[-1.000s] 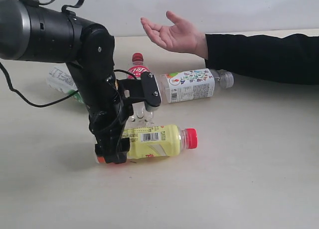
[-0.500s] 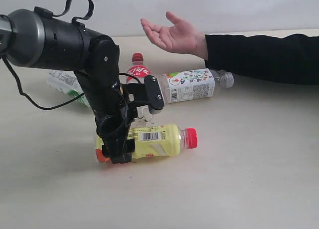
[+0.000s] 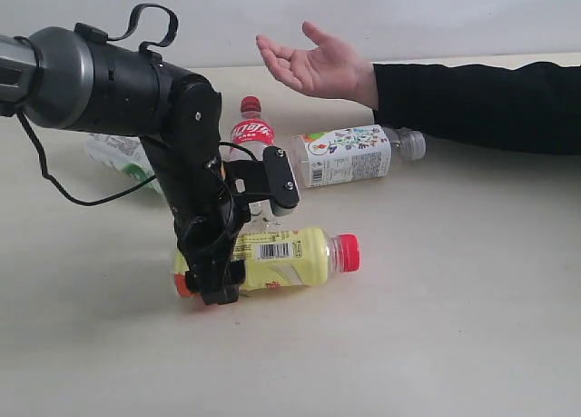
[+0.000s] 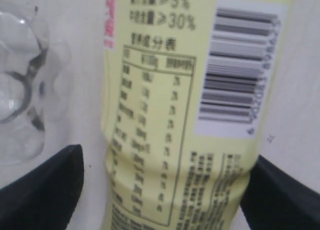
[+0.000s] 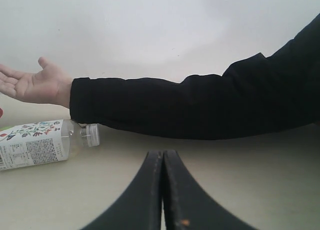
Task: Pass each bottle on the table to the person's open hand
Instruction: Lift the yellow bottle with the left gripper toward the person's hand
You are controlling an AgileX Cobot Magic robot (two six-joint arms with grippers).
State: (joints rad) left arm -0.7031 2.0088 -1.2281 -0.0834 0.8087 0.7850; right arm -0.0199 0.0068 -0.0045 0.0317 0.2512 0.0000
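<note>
Straddling the yellow bottle (image 3: pixel 283 256) on the table (image 3: pixel 454 335), the left gripper (image 4: pixel 167 160), jaws apart, unclamped.

The left arm (image 3: pixel 186 144) is finished in glossy black, capped by a fat grey cylinder (image 3: pixel 56 76). Thin black cables (image 3: pixel 148 7) are looped over it, screws dotted on its bracket (image 3: pixel 277 173). Slim black blades are fitted on the right tool (image 5: pixel 162 155).

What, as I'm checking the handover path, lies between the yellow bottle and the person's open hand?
Two bottles sit on the table between them: the red-label bottle and the floral-label bottle. The open hand is held above the table, so a lifted yellow bottle would probably pass over both.
</note>
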